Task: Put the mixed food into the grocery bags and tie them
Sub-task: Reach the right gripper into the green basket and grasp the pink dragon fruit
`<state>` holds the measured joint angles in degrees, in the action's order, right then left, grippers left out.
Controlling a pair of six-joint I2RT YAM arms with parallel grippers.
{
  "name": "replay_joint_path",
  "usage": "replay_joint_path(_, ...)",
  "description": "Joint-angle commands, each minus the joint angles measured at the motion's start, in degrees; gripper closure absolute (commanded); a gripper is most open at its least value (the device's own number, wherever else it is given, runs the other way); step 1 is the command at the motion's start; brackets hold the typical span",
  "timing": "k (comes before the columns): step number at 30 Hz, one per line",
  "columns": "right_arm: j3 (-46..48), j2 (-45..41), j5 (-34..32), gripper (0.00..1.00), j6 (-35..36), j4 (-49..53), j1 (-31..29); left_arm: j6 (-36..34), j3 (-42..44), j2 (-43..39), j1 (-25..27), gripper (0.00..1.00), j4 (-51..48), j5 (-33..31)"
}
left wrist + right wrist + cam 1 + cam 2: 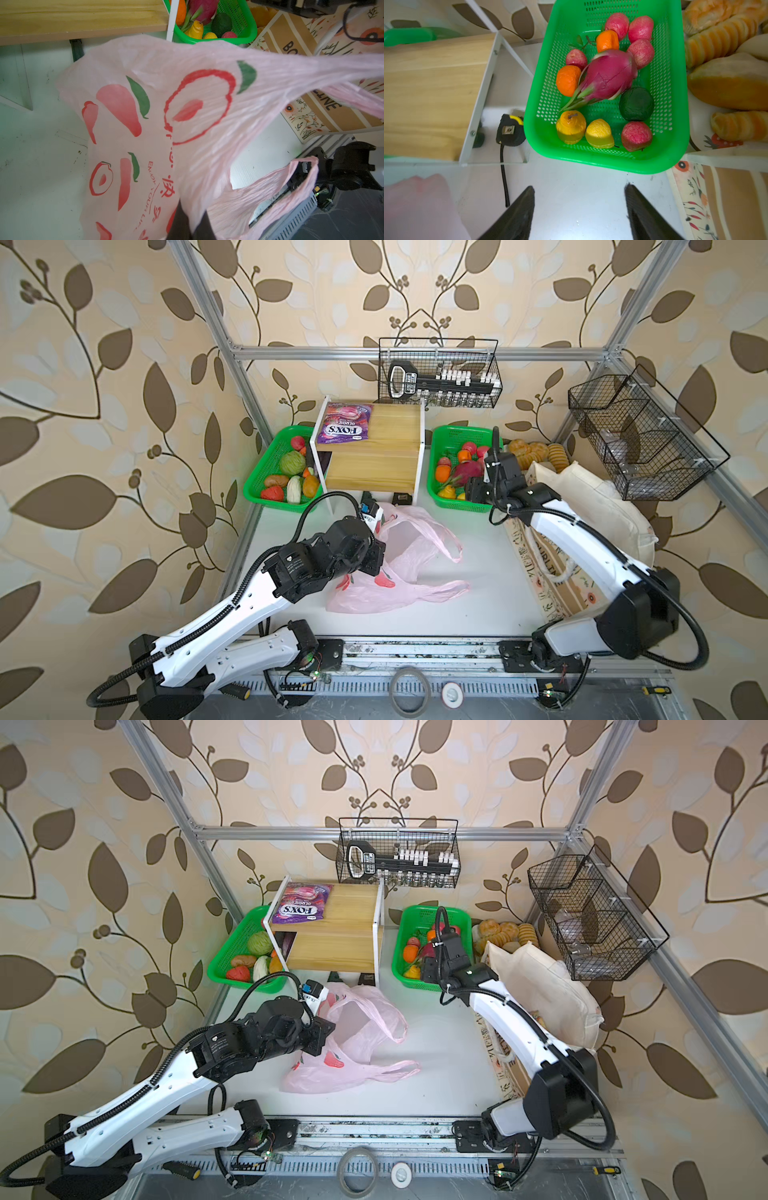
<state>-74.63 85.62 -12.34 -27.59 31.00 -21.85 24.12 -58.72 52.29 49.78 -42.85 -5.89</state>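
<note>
Two grippers: the left gripper (192,207) pinches the pink bag (415,568), lying mouth-open on the table (486,556); the right gripper (579,186) hangs with jaws spread, empty, just before the basket (612,161) — dragon fruit (608,76), orange (568,81) and pear (571,129) inside. The tote (598,506) lies under the right arm.

My left fingers (179,226) run off the wrist view's edge, pinched into the bag (145,124), whose inside I cannot see. My right arm (573,539) hides part of the tote (594,493).

Leaf-patterned wallpaper (104,406), white tabletop (490,556)
</note>
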Motion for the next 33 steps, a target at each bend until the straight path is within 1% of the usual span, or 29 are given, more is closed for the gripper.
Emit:
replay_joint_path(1,-4.27,5.14,-2.94,0.28,-6.49,-1.57,0.4,-0.59,-0.67,0.52,-0.8,1.0,-0.15,0.39)
replay_joint_path(3,-4.94,8.38,-3.84,0.26,-10.23,-4.6,0.55,-0.56,-1.23,0.96,-0.91,1.0,-0.13,0.78)
replay_joint_path(5,-6.81,11.56,-5.81,0.26,-14.74,-4.75,0.93,-0.4,-1.46,1.23,-1.0,1.0,-0.04,1.04)
replay_joint_path(9,-8.44,17.17,-9.52,0.23,-20.74,-8.19,2.1,0.2,-1.64,1.58,-1.17,1.0,0.28,1.46)
replay_joint_path(10,-9.87,18.81,-9.36,0.2,-21.57,-7.81,2.59,0.28,-1.63,1.67,-1.18,1.0,0.55,1.58)
replay_joint_path(12,-12.33,21.46,-7.87,0.18,-22.88,-6.83,3.63,0.31,-1.98,2.01,-1.33,1.0,0.7,1.95)
replay_joint_path(16,-16.46,26.68,-9.18,0.13,-24.66,-5.98,4.41,0.39,-2.7,3.07,-1.61,1.0,1.08,2.89)
replay_joint_path(19,-19.86,30.32,-9.28,0.12,-25.26,-5.07,4.45,0.39,-3.14,3.99,-1.87,1.0,1.28,3.81)
replay_joint_path(21,-21.79,32.84,-9.93,0.12,-26.95,-4.8,4.48,0.39,-3.39,4.31,-1.92,1.0,1.37,4.12)
replay_joint_path(26,-32.75,41.87,-12.86,0.11,-29.93,4.47,4.55,0.47,-3.81,4.4,-2.23,1.0,1.03,3.75)
replay_joint_path(29,-34.61,45.08,-11.75,0.11,-29.65,4.8,4.69,0.5,-3.95,4.3,-2.49,1.0,0.75,3.57)
replay_joint_path(33,-33.64,46.7,-10.14,0.11,-29.89,3.42,4.88,0.51,-4.21,4.39,-2.84,1.0,0.58,3.47)
